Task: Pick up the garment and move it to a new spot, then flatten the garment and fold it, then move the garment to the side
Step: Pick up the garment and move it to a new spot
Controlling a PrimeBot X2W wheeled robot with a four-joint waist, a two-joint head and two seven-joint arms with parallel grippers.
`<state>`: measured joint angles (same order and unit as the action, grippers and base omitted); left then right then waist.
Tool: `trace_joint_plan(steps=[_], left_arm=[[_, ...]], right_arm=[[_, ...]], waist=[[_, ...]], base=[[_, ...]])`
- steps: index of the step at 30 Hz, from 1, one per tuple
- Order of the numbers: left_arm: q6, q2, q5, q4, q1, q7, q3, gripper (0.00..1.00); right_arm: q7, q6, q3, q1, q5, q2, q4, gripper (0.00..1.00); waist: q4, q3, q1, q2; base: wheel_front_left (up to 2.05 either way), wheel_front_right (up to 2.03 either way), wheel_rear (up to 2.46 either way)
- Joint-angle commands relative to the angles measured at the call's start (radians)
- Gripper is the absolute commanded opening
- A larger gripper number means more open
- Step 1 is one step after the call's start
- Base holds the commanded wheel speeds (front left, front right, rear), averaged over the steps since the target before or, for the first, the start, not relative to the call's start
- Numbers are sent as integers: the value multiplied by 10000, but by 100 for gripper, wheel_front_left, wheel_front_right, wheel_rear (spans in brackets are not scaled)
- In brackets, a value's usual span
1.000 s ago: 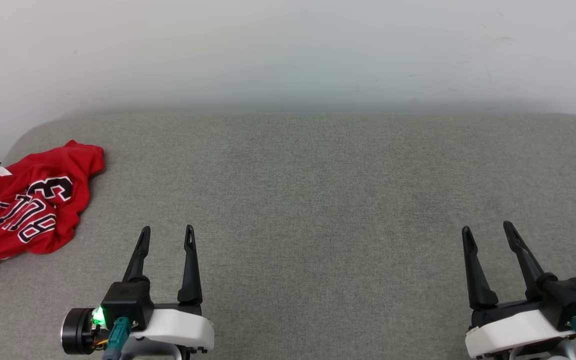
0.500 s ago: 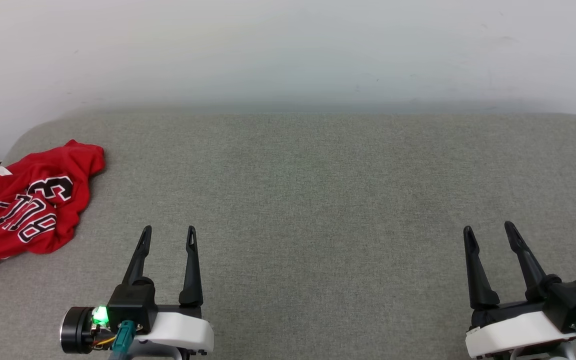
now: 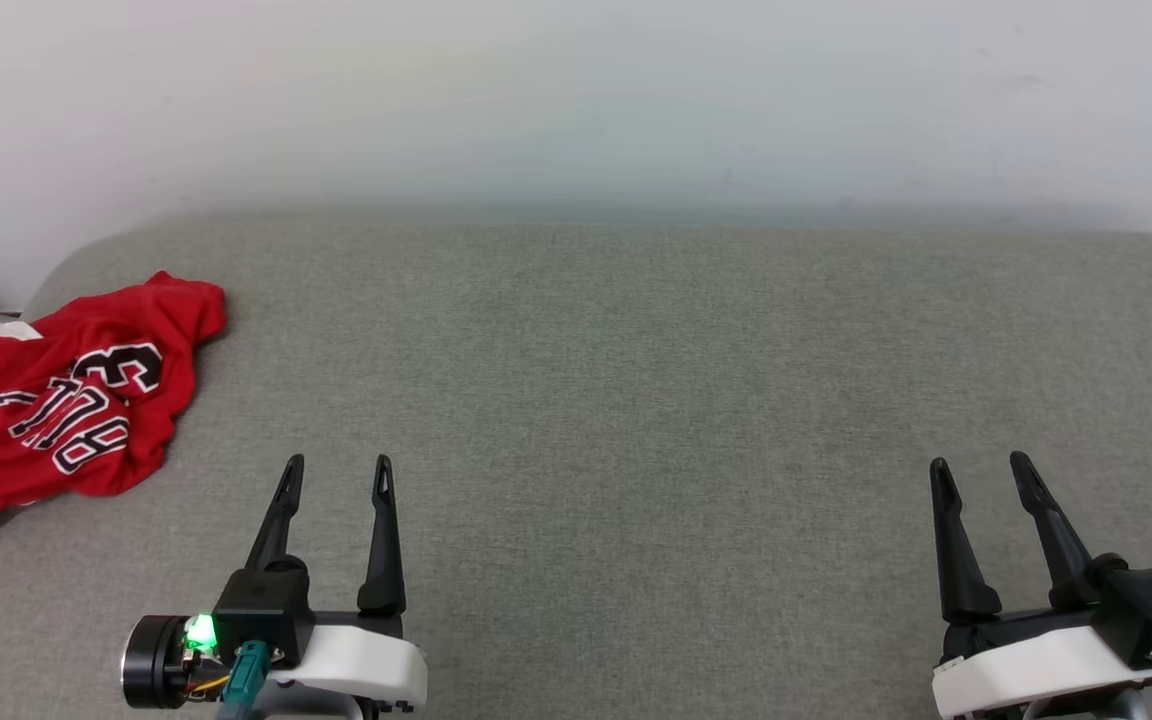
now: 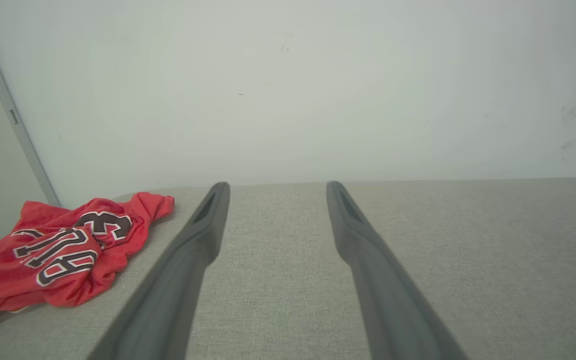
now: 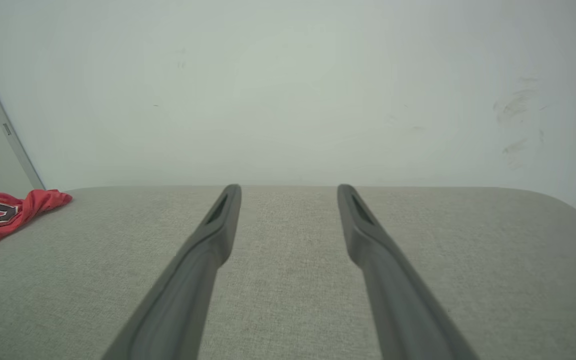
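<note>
The garment [image 3: 76, 400] is a red jersey with black white-outlined lettering, lying crumpled at the far left of the grey cushioned surface [image 3: 636, 380]. A bit of white sleeve shows at its upper left edge. The left wrist view has the garment [image 4: 63, 250] at its lower left, and the right wrist view catches the garment [image 5: 3, 212] at its left edge. My left gripper [image 3: 336, 470] stands open near the front, to the right of the garment and apart from it. My right gripper [image 3: 981, 470] is open at the lower right, holding nothing.
A pale wall [image 3: 576, 100] rises behind the surface. A grey frame strip [image 4: 13, 120] runs up the wall beside the garment. The surface's rounded left corner [image 3: 66, 270] lies just beyond the garment. Bare grey fabric stretches between and ahead of both grippers.
The scene in the head view has shifted a little to the right, so the camera moved. Both grippers stay open in much the same pose; the garment lies as before.
</note>
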<state>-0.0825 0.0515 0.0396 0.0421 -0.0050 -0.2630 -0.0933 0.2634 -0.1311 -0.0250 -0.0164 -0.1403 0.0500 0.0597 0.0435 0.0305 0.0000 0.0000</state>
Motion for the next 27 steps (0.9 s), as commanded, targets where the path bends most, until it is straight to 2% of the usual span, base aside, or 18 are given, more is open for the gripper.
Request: trace_joint_plan(steps=[1,22,27], left_arm=[[5,-13,13,13,-33,-28,19,100],[-110,-15,561,-41,-151,-28,309,100],[-119,-15,636,-48,-118,-28,404,100]], right_arm=[[21,7,-13,-63,-3,5,-25,100],[21,7,222,53,286,3,-122,100],[21,7,271,98,354,3,-131,100]], waist=[[114,16,0,0],[2546,404,0,0],[2934,444,0,0]], base=[[0,0,0],[0,0,0],[0,0,0]])
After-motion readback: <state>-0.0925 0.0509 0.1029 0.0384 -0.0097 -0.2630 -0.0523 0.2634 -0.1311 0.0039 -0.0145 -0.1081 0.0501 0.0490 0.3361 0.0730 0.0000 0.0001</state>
